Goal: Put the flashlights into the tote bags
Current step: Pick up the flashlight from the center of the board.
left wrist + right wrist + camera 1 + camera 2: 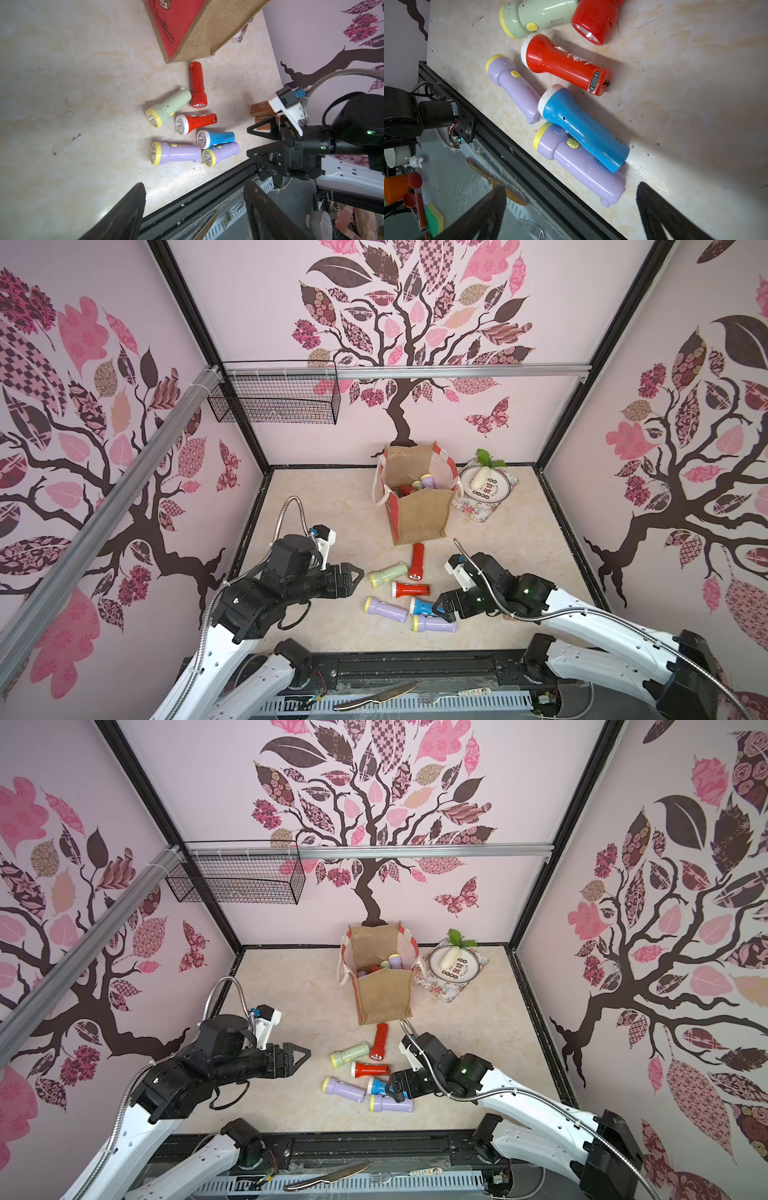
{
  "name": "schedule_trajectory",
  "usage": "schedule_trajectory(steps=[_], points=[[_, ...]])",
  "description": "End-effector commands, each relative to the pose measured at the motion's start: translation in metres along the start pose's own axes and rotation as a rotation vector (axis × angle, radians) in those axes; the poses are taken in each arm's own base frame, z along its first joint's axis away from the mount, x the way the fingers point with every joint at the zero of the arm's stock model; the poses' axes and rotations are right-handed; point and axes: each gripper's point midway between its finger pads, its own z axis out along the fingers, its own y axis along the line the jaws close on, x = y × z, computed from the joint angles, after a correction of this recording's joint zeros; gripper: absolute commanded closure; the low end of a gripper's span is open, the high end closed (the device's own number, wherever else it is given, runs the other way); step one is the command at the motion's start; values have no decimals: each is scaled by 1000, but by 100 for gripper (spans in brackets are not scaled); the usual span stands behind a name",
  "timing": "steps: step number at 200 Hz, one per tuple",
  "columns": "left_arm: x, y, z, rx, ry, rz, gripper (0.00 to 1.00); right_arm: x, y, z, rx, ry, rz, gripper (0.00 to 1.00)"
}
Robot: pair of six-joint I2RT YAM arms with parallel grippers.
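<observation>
The burlap tote bag (419, 510) (384, 990) stands open at the back of the table, with several flashlights (424, 482) inside. In front of it lie a pale green flashlight (388, 574), two red ones (417, 562) (411, 590), a blue one (583, 128) and two lilac ones (385, 610) (583, 166). My left gripper (358, 577) (194, 185) hangs open and empty, left of the green flashlight. My right gripper (439, 611) (571, 187) is open at the tail ends of the blue and nearer lilac flashlights. The lilac tail lies below the fingertips without touching them.
A plate with a white radish (482, 481) sits on a floral tray right of the bag. A black wire basket (274, 400) hangs on the back-left wall. Two brown jars (261, 109) stand behind my right gripper. A knife (374, 697) and a fork lie beyond the black front rail.
</observation>
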Motion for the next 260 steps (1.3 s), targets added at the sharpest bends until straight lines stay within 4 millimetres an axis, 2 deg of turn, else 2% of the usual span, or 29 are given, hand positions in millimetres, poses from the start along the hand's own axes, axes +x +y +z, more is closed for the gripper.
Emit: schedule_trajectory(steps=[1,50,81,116,177,260], points=[[-9,4,-1,-37,-19,31,22,-6,10,-5,-31,-32,-30,0],[-8,16,17,-48,11,-91,23,-7,11,0,-4,-7,-93,0],[-7,25,26,-72,17,-137,23,1,19,7,15,28,-161,1],[0,34,38,-93,43,-182,23,8,18,20,38,84,-196,2],[11,42,40,-122,67,-218,23,13,13,37,70,139,-250,5],[29,51,38,-143,88,-257,24,28,16,45,61,191,-290,13]])
